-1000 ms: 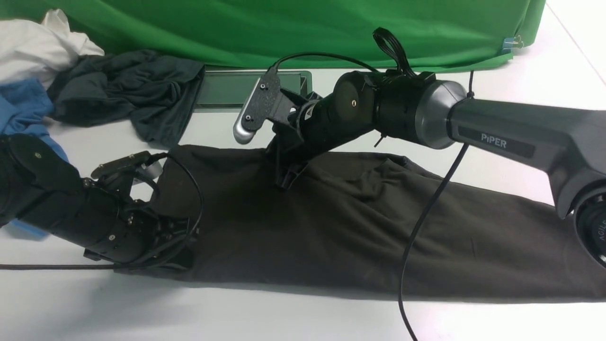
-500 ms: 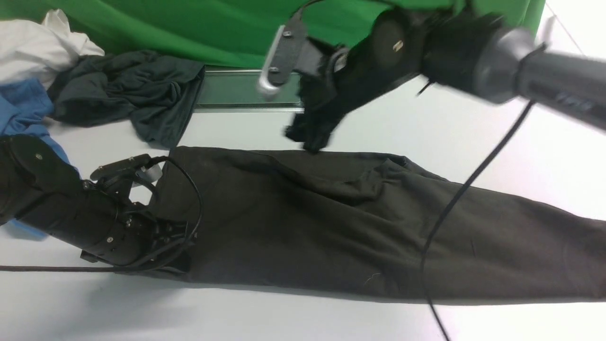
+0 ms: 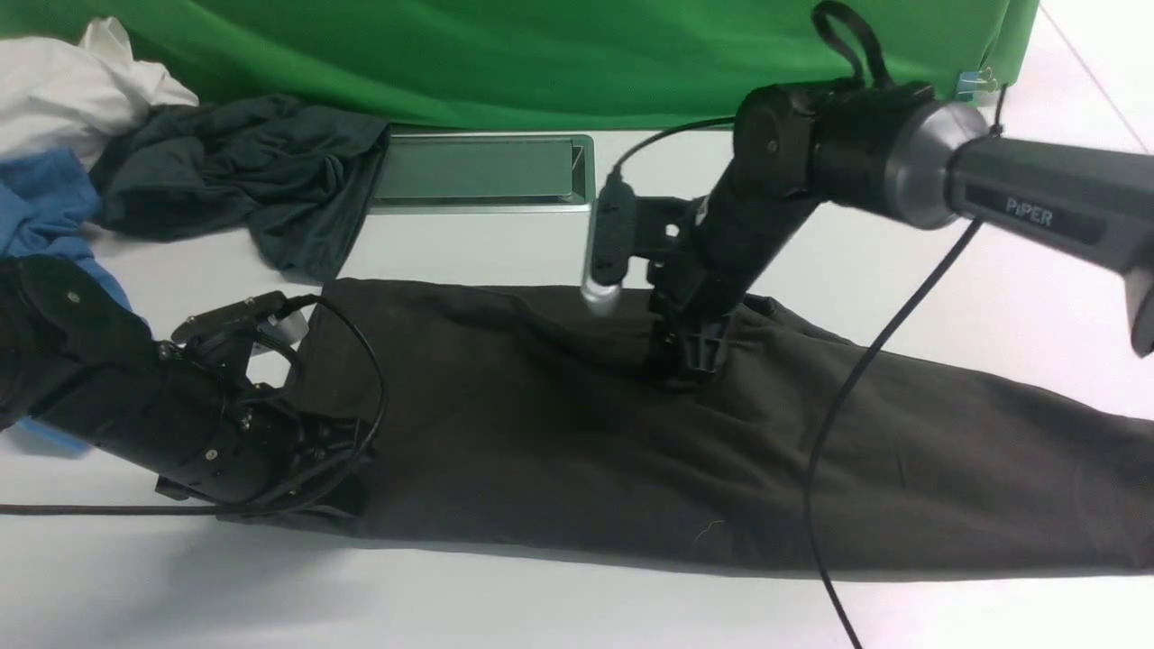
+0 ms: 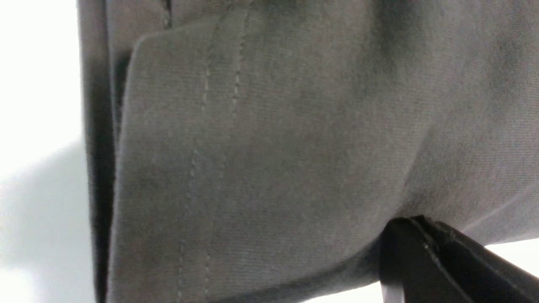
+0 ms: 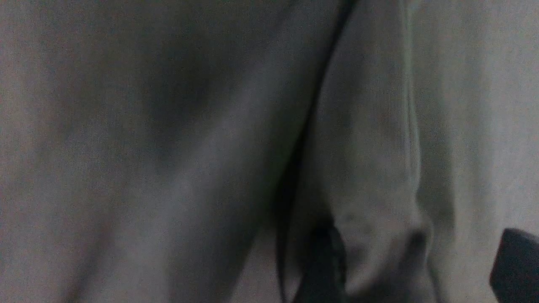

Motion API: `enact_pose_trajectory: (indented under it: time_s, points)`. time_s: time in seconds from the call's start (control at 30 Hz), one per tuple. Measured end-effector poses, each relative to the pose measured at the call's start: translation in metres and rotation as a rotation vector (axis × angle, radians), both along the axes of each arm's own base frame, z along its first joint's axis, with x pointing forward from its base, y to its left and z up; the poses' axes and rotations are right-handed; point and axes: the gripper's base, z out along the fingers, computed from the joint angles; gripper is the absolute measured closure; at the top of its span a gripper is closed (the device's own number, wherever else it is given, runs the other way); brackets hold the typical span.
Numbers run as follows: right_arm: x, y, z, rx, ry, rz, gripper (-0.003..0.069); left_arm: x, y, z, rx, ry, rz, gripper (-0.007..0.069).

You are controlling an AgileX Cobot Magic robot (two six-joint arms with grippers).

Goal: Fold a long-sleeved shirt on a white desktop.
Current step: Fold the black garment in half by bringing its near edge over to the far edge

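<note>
Steeply downturned right gripper (image 3: 688,364) on long-sleeved shirt (image 3: 541,451)

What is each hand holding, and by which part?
Left hand pinches the long-sleeved shirt at its stitched corner. Right hand, open, only straddles a fold.

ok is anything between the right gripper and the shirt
Nothing visible. The right gripper is down on the shirt near its far edge, tips touching the cloth. Only the arm's own cable hangs across the shirt, on the near side of the gripper.

Green cloth (image 3: 541,54) backs a grey garment (image 3: 243,171), blue garment (image 3: 41,203) (white one (image 3: 72,86) too).
</note>
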Motion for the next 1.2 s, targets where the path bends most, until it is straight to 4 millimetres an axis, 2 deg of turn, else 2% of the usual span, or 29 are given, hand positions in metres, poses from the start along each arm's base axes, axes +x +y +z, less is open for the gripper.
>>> enact_pose_trajectory:
  time_s: [0.1,0.2,0.27,0.33,0.4,0.7,0.83,1.03,1.2]
  points:
    - [-0.004,0.012,-0.001,0.016,-0.019,0.018,0.0214,0.0,0.0,0.0,0.0,0.0,0.0,0.0608]
    - [-0.007,0.021,-0.011,0.02,0.0,0.026,0.0364,0.0,0.0,0.0,0.0,-0.001,0.0,0.0608]
    - [-0.006,0.021,-0.014,0.02,0.006,0.019,0.0513,0.0,0.0,0.0,0.0,-0.001,0.0,0.0608]
    - [-0.006,0.02,-0.015,0.019,0.008,0.012,0.0587,0.0,0.0,0.0,0.0,-0.001,0.0,0.0608]
    - [-0.004,0.02,-0.013,0.021,0.009,0.003,0.0624,0.0,0.0,0.0,0.001,-0.001,-0.001,0.0608]
    - [0.013,0.014,0.01,0.067,-0.047,-0.073,0.0633,0.0,0.0,0.0,0.0,-0.001,0.0,0.0608]
    - [0.018,0.009,0.015,0.08,-0.053,-0.114,0.0633,0.0,0.0,0.0,0.0,-0.001,0.0,0.0608]
    - [0.023,0.003,0.008,0.079,-0.038,-0.153,0.0633,0.0,0.0,0.0,0.001,-0.002,0.0,0.0608]
    - [0.03,0.005,-0.007,0.105,-0.051,-0.225,0.0629,0.0,0.0,0.0,0.001,-0.003,0.002,0.0608]
